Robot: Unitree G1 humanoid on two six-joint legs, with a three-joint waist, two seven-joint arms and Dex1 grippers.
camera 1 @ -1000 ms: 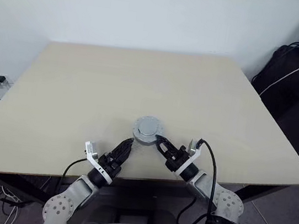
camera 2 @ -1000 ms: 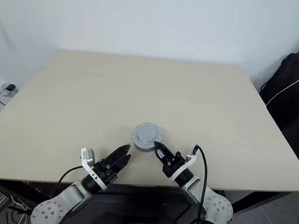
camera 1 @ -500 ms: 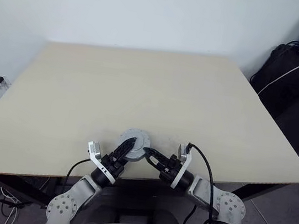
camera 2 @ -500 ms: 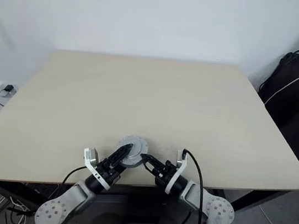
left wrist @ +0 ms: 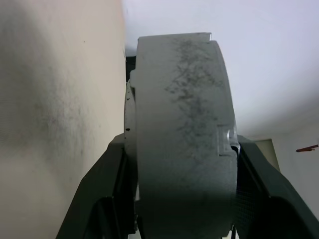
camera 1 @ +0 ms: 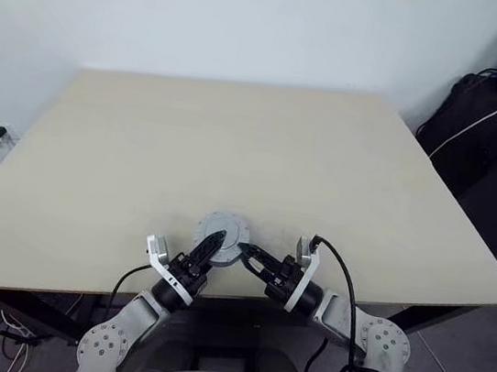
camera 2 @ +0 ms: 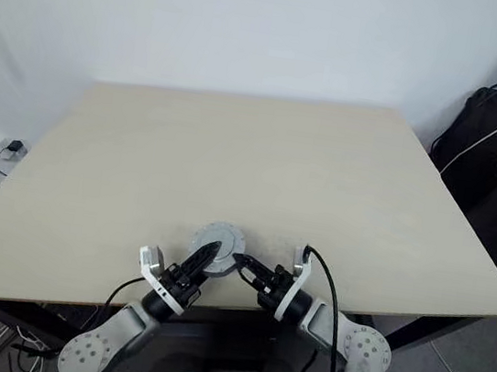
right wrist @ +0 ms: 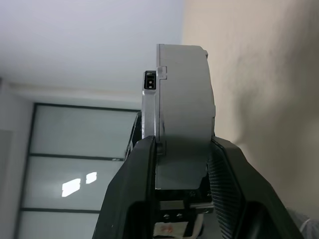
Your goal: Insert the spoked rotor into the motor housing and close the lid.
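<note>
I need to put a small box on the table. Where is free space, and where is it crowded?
The table is bare from the far edge by the wall to the middle, and along both side edges. Crowded: the near edge, where the left gripper and right gripper grip the round grey assembly.

The desk (camera 1: 237, 138) lay bare except at the near middle edge, giving open passage on every other side. The sole obstruction sat at the near edge: the closed motor housing (camera 1: 221, 237), flanked closely by the left tool (camera 1: 211, 245) and right tool (camera 1: 246, 251). A black bag (camera 1: 489, 155) stood off the desk's right side.
</note>
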